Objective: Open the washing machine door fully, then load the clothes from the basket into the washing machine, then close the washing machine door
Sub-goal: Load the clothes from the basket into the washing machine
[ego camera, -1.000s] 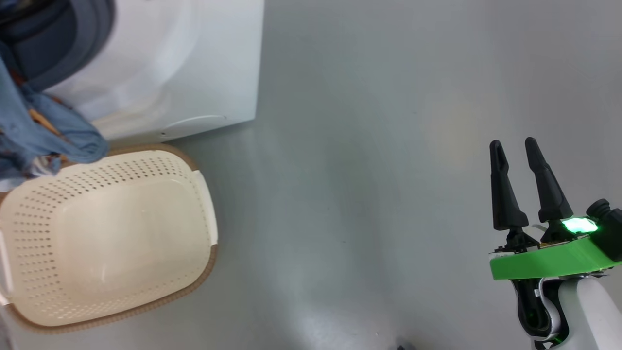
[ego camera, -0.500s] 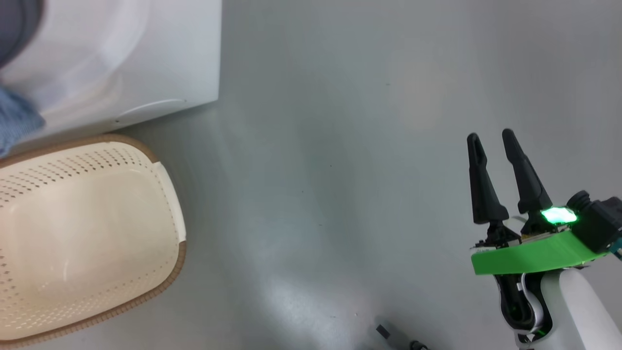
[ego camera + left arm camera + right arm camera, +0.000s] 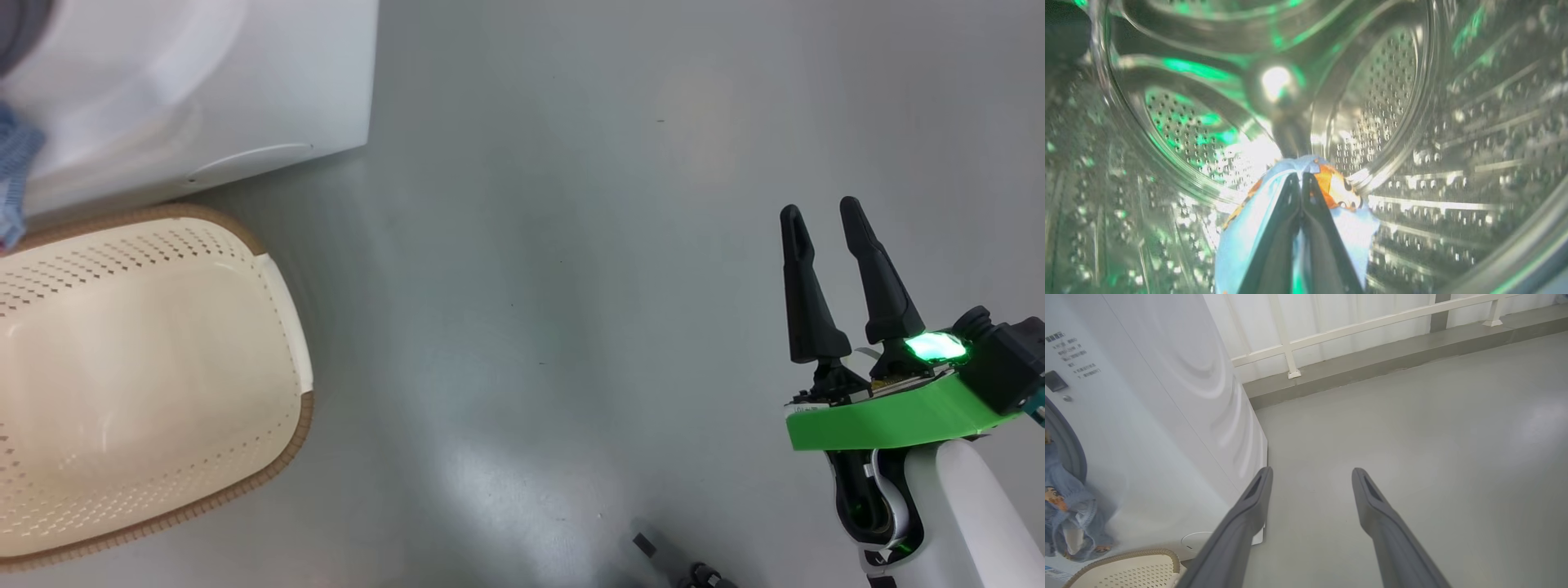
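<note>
Pinching clothes (image 3: pixel 1237 249) inside washing machine (image 3: pixel 1453 163): left claw (image 3: pixel 1301 177).

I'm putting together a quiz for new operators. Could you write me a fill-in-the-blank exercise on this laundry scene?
1. The left gripper is shut on the blue clothes inside the steel ____ of the washing machine.
2. The right gripper, above the floor, has its jaws wide ____.
3. The visible part of the basket beside the machine is ____.
Missing words: drum; open; empty.
</note>
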`<state>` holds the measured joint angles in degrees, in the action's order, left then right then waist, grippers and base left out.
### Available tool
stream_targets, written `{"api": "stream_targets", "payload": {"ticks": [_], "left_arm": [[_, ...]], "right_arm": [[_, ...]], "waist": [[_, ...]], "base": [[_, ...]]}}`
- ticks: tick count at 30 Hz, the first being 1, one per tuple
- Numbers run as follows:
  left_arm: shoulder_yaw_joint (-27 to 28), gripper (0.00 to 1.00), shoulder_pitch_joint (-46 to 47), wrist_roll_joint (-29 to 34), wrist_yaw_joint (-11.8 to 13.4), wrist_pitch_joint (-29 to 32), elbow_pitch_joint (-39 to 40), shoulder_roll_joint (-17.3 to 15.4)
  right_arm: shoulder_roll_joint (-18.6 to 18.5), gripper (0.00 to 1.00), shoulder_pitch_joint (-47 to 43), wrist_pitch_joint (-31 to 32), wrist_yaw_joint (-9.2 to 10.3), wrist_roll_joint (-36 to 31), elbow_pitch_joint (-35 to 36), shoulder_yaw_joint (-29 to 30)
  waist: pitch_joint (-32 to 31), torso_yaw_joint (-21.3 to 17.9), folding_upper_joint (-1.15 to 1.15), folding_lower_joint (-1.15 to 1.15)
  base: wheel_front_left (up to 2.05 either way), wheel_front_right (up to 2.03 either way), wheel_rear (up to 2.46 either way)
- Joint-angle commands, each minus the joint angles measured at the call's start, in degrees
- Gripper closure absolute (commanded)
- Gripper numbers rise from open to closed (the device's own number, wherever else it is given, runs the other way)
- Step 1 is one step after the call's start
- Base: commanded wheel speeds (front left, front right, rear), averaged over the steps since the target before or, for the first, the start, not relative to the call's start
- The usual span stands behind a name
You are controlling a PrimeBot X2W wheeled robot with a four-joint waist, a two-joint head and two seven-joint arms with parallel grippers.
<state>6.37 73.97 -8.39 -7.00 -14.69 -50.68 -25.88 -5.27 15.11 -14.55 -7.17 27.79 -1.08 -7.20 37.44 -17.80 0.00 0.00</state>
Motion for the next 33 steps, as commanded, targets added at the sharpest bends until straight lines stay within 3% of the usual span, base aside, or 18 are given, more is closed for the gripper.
{"api": "stream_targets", "payload": {"ticks": [1, 3, 4, 5, 6, 13, 21, 25, 33], "left_arm": [[0.00, 0.75, -0.36, 0.34, -0.13, -0.30, -1.87, -2.69], [-1.83, 0.40, 0.34, 1.59, -0.22, -0.30, -5.68, -3.20], [-2.47, 0.17, 0.77, 2.06, -0.24, -0.30, -7.23, -3.46], [-2.37, 0.03, 1.21, 1.57, -0.26, 0.44, -9.93, -3.29], [-2.99, 0.00, 1.77, 1.72, -0.30, 1.42, -12.12, -3.25], [-4.80, 0.00, 4.80, 1.00, -0.43, 3.63, -19.99, -2.85], [-5.00, 0.00, 3.93, -1.38, -0.46, 1.01, -21.05, -1.20], [-4.06, 0.00, 1.85, -4.14, -0.47, -0.18, -18.30, 0.38], [2.16, 0.00, -9.20, -6.96, -0.32, -0.29, -0.49, 3.14]], "right_arm": [[-0.39, 0.00, -0.06, -0.45, -0.32, 0.02, 1.24, -1.29], [-0.50, 0.00, -0.13, -0.45, -0.32, 0.07, 1.13, -1.50], [-0.54, 0.00, -0.14, -0.45, -0.32, 0.07, 1.09, -1.57], [-0.58, 0.00, -0.18, -0.45, -0.32, 0.07, 1.04, -1.61], [-0.63, 0.00, -0.23, -0.45, -0.32, 0.08, 1.03, -1.63], [-0.63, 0.00, -0.31, -0.45, -0.32, 0.24, 0.86, -1.87], [-0.78, 0.00, -0.45, -0.45, -0.32, 0.21, 0.75, -1.68], [-0.99, 0.00, -0.62, -0.45, -0.32, 0.19, 0.93, -1.19], [-1.33, 0.00, -1.17, -0.45, -0.32, -0.14, 1.16, -0.24]], "waist": [[-0.22, 0.30, 0.00, 0.00], [-0.48, 0.44, 0.00, 0.00], [-0.63, 0.50, 0.00, 0.00], [-0.84, 0.58, 0.00, 0.00], [-0.97, 0.67, 0.00, 0.00], [-1.96, 1.21, 0.00, 0.00], [-3.14, 2.01, 0.00, 0.00], [-4.03, 2.86, 0.00, 0.00], [-6.07, 4.54, 0.00, 0.00]], "base": [[0.00, 0.00, 0.00], [0.00, 0.00, 0.00], [0.00, 0.00, 0.00], [0.00, 0.00, 0.00], [0.00, 0.00, 0.00], [0.00, 0.00, 0.00], [0.00, 0.00, 0.00], [0.00, 0.00, 0.00], [0.00, 0.00, 0.00]]}}
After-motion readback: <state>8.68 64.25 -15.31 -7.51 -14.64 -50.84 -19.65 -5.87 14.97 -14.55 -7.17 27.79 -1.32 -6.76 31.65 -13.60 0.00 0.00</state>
